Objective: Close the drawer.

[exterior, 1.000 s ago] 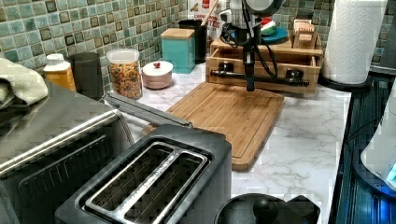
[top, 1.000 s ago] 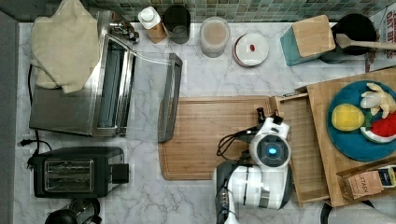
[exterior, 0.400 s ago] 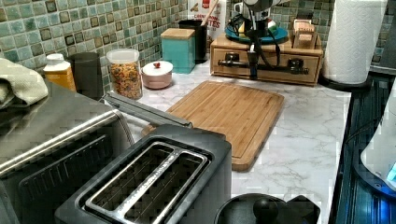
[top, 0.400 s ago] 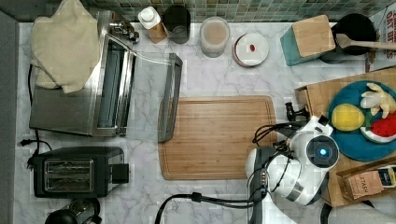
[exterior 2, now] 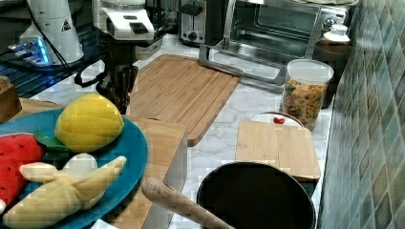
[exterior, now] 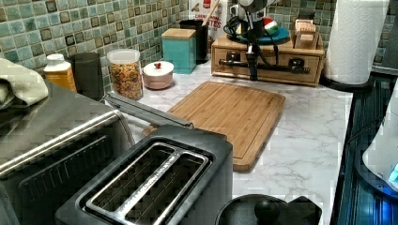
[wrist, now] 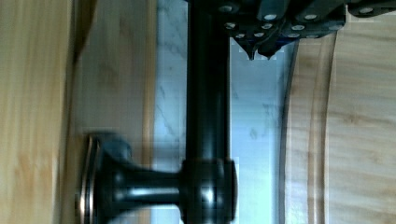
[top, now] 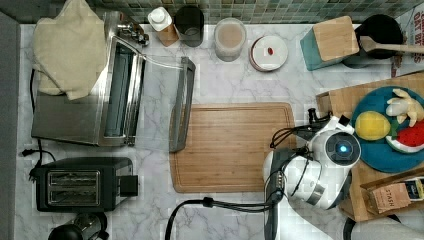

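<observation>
Left view shows your gripper (exterior: 252,70) at the handle bar (exterior: 270,67) of the drawer (exterior: 267,65), which looks pushed flush into its wooden box (exterior: 220,44) beyond the cutting board (exterior: 230,110); finger state I cannot tell, so verify flushness, then back away.

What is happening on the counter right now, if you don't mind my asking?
A Franka arm has its gripper at the dark bar handle of the wooden drawer under the blue plate of toy fruit. In the left view the drawer front sits flush with its box, so it looks closed or nearly so. The cutting board lies untouched beside it.
</observation>
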{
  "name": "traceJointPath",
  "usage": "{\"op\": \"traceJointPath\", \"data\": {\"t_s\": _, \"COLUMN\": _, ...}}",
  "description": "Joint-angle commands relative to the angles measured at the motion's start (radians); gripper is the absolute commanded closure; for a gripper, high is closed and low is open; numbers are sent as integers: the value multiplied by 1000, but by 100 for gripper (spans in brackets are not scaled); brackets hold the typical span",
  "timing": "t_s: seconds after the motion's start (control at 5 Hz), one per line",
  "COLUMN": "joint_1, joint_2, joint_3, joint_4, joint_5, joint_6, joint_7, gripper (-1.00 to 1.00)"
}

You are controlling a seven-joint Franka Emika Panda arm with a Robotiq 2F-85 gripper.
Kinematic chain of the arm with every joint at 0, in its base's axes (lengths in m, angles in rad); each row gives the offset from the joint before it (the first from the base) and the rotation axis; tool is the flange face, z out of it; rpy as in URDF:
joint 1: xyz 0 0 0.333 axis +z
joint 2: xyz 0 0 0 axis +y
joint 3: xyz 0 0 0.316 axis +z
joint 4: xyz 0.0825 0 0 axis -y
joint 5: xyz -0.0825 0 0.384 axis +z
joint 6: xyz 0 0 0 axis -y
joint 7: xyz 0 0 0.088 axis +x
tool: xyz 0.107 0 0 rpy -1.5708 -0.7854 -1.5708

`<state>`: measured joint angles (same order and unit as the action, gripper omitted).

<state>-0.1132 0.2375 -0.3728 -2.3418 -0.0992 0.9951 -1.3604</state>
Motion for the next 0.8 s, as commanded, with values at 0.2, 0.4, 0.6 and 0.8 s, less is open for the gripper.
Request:
{"op": "traceJointPath", "data": {"t_s": 0.2, "joint_1": -96, "joint_2": 32, "joint_3": -119, "joint_4": 212, "joint_5": -11, "joint_6": 100, "joint_7": 2, "gripper": 100}}
{"op": "traceJointPath", "data": {"t_s": 0.4, "joint_1": -82, "joint_2": 34, "joint_3": -133, "joint_4": 212, "joint_5": -3, "joint_6": 100, "joint_7": -4, "gripper": 100}}
{"op": "traceJointPath", "data": {"t_s": 0.6, "joint_1": -48, "joint_2": 39, "joint_3": -168, "joint_4": 211, "joint_5": 19, "joint_6": 101, "joint_7": -19, "gripper": 100}}
{"op": "traceJointPath", "data": {"t_s": 0.8, "joint_1": -73, "joint_2": 35, "joint_3": -142, "joint_4": 211, "joint_5": 2, "joint_6": 100, "joint_7": -8, "gripper": 100}}
